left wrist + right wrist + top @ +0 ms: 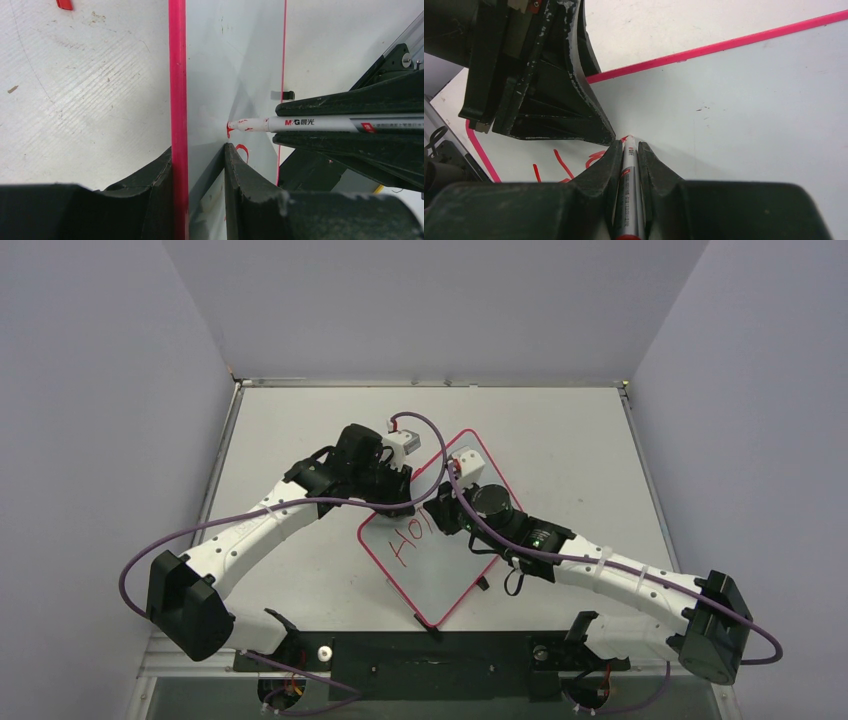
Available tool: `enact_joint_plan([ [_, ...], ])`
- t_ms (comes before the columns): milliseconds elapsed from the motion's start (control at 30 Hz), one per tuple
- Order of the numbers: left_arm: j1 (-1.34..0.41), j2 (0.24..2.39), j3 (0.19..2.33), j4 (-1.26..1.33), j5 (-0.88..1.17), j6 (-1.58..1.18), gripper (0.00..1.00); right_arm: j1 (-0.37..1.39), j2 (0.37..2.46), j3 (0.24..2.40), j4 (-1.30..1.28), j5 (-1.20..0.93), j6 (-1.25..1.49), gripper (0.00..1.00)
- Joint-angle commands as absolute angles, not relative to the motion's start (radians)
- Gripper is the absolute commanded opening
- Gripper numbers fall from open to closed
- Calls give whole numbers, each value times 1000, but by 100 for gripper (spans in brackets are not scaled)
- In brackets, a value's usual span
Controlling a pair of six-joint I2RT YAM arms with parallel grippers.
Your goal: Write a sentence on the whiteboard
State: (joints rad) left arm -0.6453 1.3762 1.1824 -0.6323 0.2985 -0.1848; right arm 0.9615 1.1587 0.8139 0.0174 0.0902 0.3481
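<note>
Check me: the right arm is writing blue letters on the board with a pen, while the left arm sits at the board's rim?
The letters are red, not blue; the top view shows it. The rest holds: the right end effector grips the pen on the board, the left end effector sits at its rim.

We see white link shells and black joint housings on the left arm (pixel 250 535) and the right arm (pixel 620 575). Purple cables (pixel 124 578) run back from the left claw (pixel 199 150) and the right claw (pixel 628 145). The black fingers (pixel 245 175) are scuffed and chipped.
</note>
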Motion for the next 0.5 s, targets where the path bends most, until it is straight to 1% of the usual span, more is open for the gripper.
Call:
enact_joint_plan([
  [0, -653, 1393, 1153, -691, 80, -29, 0, 945, 1177, 846, 37, 141, 332, 0],
  [467, -653, 1390, 1152, -691, 73, -29, 0, 929, 1188, 824, 3, 179, 350, 0],
])
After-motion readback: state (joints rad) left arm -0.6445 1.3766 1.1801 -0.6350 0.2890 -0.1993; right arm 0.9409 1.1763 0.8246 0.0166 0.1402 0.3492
